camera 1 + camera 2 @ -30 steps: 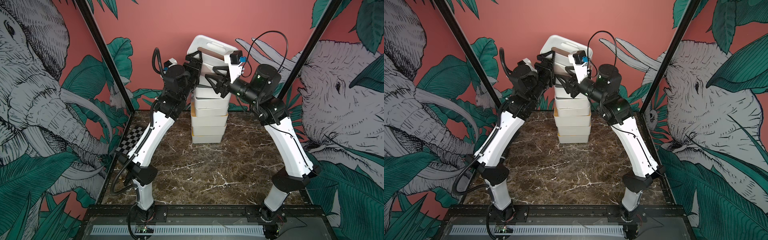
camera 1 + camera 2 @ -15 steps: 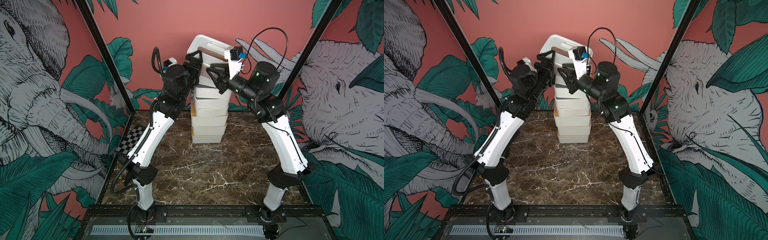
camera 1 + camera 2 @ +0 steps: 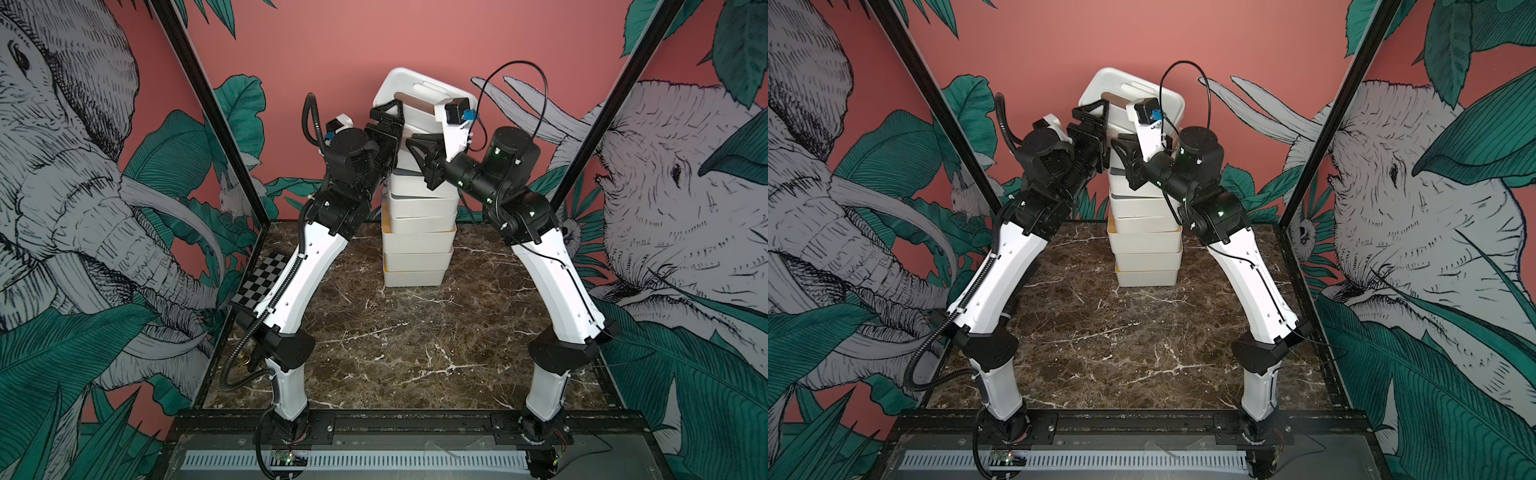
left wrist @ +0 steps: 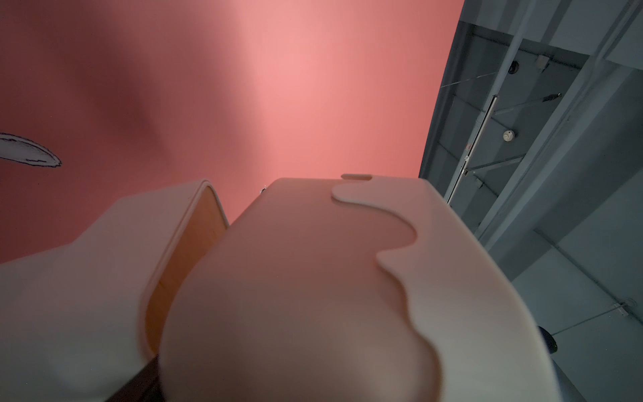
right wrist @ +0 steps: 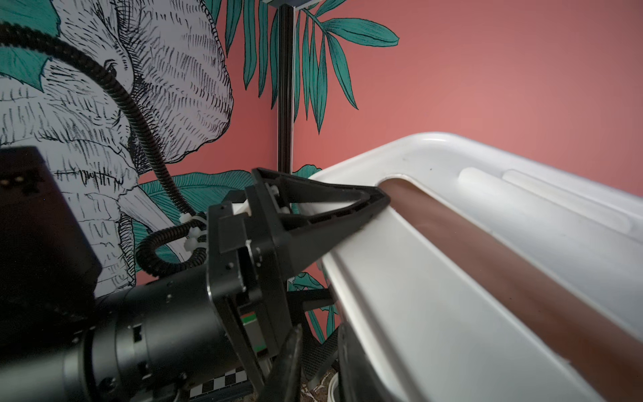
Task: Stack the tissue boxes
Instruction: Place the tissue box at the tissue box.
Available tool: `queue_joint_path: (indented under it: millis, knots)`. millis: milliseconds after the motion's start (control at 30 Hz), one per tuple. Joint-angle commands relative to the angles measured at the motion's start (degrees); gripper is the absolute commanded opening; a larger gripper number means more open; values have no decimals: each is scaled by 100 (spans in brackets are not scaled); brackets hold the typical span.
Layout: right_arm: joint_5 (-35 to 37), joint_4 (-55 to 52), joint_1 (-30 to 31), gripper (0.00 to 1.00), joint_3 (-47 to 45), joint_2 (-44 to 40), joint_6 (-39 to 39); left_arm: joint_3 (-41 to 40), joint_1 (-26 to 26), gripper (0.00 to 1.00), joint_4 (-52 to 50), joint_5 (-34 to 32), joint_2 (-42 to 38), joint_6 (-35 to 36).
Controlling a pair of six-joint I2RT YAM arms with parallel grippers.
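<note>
At the far middle of the marble table [image 3: 415,353], against the pink wall, the stack of tissue boxes [image 3: 419,232] stands in a slightly uneven column, well apart from the checkerboard panel [image 3: 259,282] at the left edge. Both top views show the top box [image 3: 428,89] tilted, its white slotted lid turned toward the near side, and the left wrist view shows a pale wavy drip pattern on its side [image 4: 348,278]. The left gripper [image 3: 397,124] holds this box by its left end with fingers spread wide: 1 finger [image 5: 313,209] lies on the lid with its tip at the end of the slot, and the other reaches beneath the box. The right gripper [image 3: 411,143] has its 2 fingers slightly apart and points left at the stack just under the tilted box. Whether it touches a box cannot be told.
</note>
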Motion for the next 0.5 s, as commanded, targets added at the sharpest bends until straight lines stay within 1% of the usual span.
queue_joint_path:
  millis: [0,200,367,467]
  knots:
    - [537,284,-39,20,322,205,121,302,-38,91,180,228,-121,2]
    - [603,359,14,21,529,384,172,820,-42,99,-73,466,138,71]
    - [705,531,84,22,569,461,230,824,-44,99,-144,518,191,-6]
    - [815,533,84,22,665,535,248,647,-49,100,-114,460,69,49]
